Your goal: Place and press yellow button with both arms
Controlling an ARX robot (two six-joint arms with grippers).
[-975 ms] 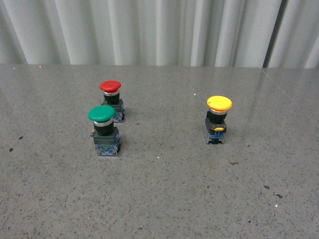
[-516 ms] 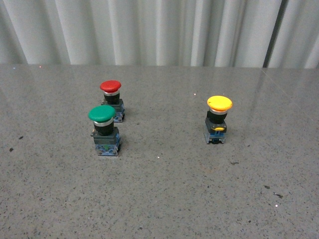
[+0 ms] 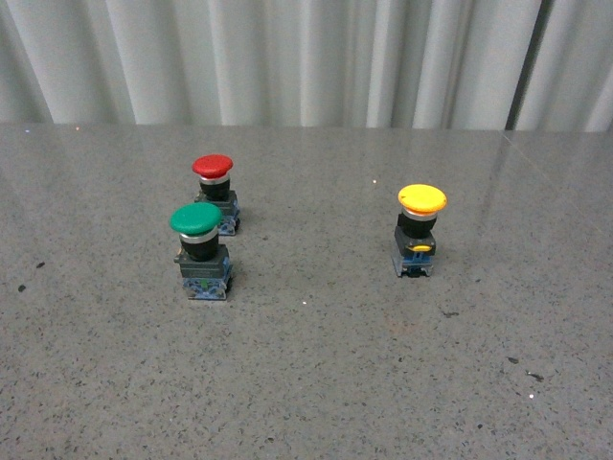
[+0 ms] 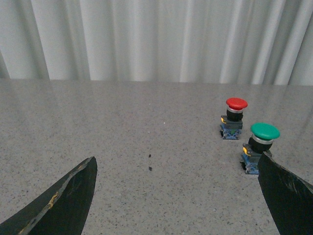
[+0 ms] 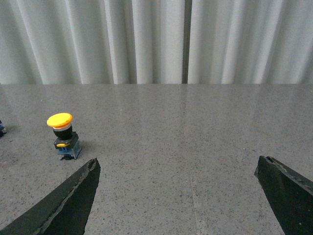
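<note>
Yellow button: upright on table, well beyond right fingers, untouched.
Right fingers: spread wide, empty.
Left fingers: spread wide, empty; green button just beyond one.

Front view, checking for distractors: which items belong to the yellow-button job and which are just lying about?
Job:
- yellow button, upright, alone toward the right
- left gripper and right gripper, jaws open, holding nothing

Lying about:
- green button
- red button, just behind the green one

Speckled grey table; pale curtain, probably fabric.
</note>
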